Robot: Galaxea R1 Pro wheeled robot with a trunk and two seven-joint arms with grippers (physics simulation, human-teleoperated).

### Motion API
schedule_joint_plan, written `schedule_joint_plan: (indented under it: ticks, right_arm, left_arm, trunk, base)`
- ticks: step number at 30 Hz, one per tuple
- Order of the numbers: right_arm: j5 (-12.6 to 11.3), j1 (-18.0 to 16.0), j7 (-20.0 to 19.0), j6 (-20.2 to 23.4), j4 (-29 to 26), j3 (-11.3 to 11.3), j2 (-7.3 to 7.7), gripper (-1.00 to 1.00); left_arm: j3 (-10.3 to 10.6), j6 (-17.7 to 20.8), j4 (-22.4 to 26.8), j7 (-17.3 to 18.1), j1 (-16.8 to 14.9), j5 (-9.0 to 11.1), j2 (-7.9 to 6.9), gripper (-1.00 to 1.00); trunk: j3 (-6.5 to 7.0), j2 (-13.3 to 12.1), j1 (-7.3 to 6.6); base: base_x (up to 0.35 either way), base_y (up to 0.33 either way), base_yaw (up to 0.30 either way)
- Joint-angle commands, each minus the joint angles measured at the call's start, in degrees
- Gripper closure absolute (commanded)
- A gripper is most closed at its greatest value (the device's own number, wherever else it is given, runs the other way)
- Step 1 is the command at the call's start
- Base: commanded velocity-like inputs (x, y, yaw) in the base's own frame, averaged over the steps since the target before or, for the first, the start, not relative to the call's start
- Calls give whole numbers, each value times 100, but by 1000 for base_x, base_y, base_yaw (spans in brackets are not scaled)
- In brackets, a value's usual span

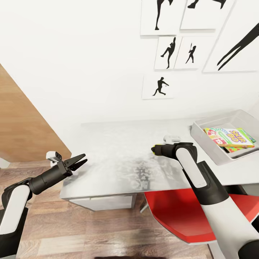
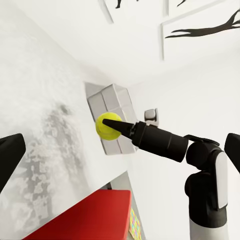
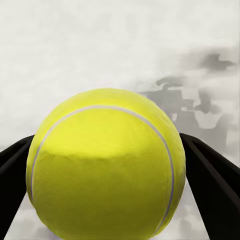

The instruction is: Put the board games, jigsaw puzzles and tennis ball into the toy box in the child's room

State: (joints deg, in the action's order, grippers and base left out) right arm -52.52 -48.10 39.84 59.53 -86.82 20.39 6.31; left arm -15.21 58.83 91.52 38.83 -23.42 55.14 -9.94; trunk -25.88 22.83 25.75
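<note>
Right hand (image 3: 107, 200) grips tennis ball (image 3: 106, 165).

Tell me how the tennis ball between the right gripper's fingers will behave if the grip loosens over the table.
The tennis ball is round, so it would probably roll across the smooth table rather than stay put. The right gripper meets only its curved sides, so it may squirt out. It looks small and light, and likely bounces.

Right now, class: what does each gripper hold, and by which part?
The right gripper pinches the tennis ball across its sides; the left gripper holds nothing.
</note>
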Motion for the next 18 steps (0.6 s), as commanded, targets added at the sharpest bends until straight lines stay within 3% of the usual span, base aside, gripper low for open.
schedule_joint_plan:
  ticks: [1, 18]
  right_arm:
    - [-51, -7, 59, 11, -15, 11, 6, 100]
    - [-56, -7, 59, 20, -181, -41, 17, 100]
  left_arm:
    - [-8, 23, 0, 29, -5, -21, 1, -100]
    - [-33, 32, 6, 29, 20, -16, -5, -100]
  trunk:
    - [1, 9, 4]
    - [158, 9, 4]
  base:
    - [0, 0, 0]
    - [0, 0, 0]
